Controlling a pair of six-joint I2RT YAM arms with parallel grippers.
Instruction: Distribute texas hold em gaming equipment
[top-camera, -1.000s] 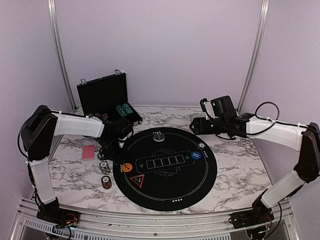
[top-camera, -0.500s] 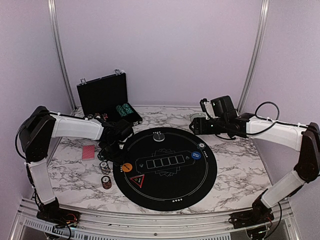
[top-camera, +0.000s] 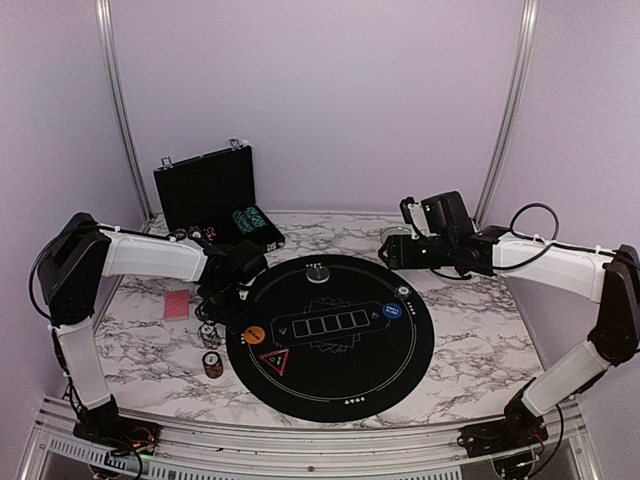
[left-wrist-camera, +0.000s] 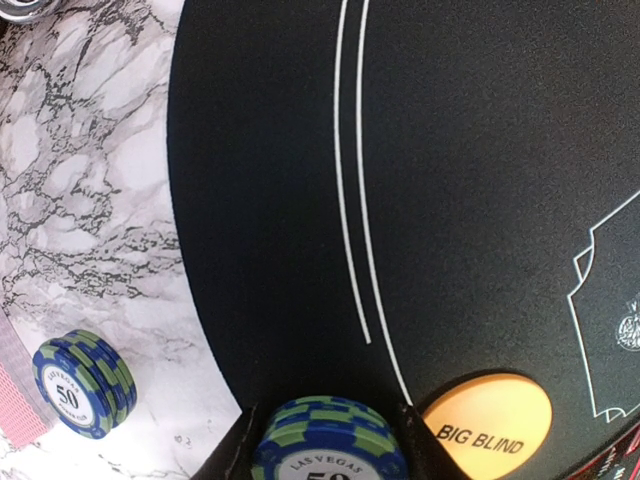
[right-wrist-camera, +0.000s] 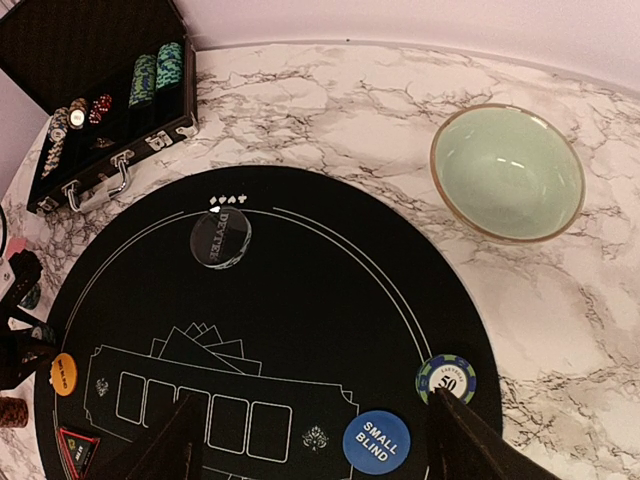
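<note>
My left gripper (left-wrist-camera: 328, 440) is shut on a small stack of blue-and-green poker chips (left-wrist-camera: 330, 432), held at the left rim of the round black mat (top-camera: 330, 375), beside the orange BIG BLIND disc (left-wrist-camera: 487, 425). A second blue-green chip stack (left-wrist-camera: 85, 383) sits on the marble next to pinkish-red cards (top-camera: 177, 304). My right gripper (right-wrist-camera: 315, 450) hangs open above the mat's far right side, holding nothing. Below it lie the blue SMALL BLIND disc (right-wrist-camera: 377, 441), a chip stack marked 50 (right-wrist-camera: 446, 378), and a dealer disc (right-wrist-camera: 221, 238).
The open black case (right-wrist-camera: 90, 90) with rows of chips stands at the back left. The pale green bowl (right-wrist-camera: 508, 172) sits on the marble at the back right. Two more chip stacks (top-camera: 212, 364) and a red triangle marker (top-camera: 274, 360) lie near the mat's front left.
The left arm has shifted only slightly, still holding the chip stack at the mat's left rim. The right arm has not moved.
</note>
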